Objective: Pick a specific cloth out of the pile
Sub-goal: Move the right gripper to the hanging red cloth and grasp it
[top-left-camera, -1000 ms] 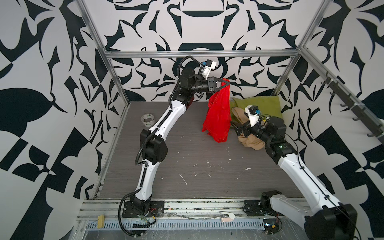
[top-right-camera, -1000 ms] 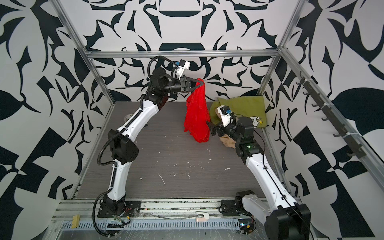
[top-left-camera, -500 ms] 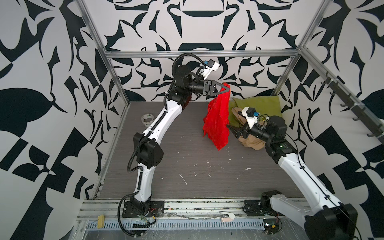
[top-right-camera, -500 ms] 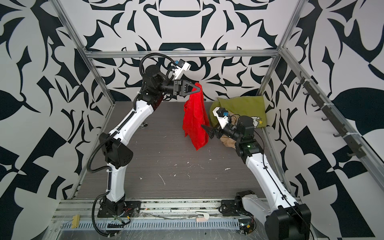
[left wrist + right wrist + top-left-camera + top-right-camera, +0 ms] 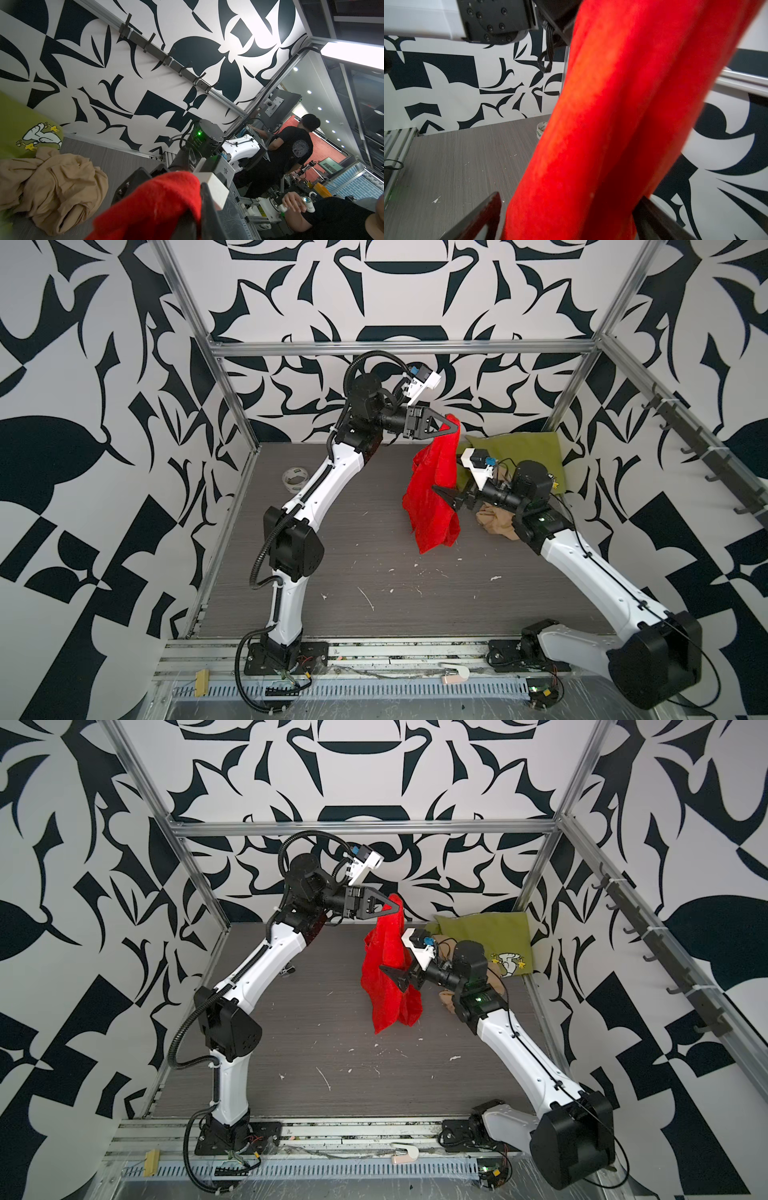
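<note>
The cloth point(image 5: 432, 497) point(image 5: 384, 977) is bright red and hangs in a long fold from my left gripper point(image 5: 455, 429) point(image 5: 397, 907), which is shut on its top edge, high near the back wall. In the left wrist view the cloth point(image 5: 155, 203) bunches over that gripper point(image 5: 197, 199). My right gripper point(image 5: 442, 493) point(image 5: 395, 973) is open at the cloth's mid-height. In the right wrist view the hanging cloth point(image 5: 602, 124) passes between the spread fingers point(image 5: 483, 214) of the right gripper point(image 5: 569, 209). The pile point(image 5: 519, 452) lies at the back right.
What lies in the pile is an olive-green cloth with a cartoon print point(image 5: 490, 936) point(image 5: 12, 124) and a crumpled tan cloth point(image 5: 496, 522) point(image 5: 54, 187), under the right arm. A tape roll point(image 5: 294, 480) point(image 5: 540, 129) lies at the back left. A hook rail point(image 5: 706, 448) runs along the right wall.
My right gripper has moved left, and the hanging cloth is now between its open fingers. The left arm's elbow has swung left, its gripper still shut on the cloth's top.
</note>
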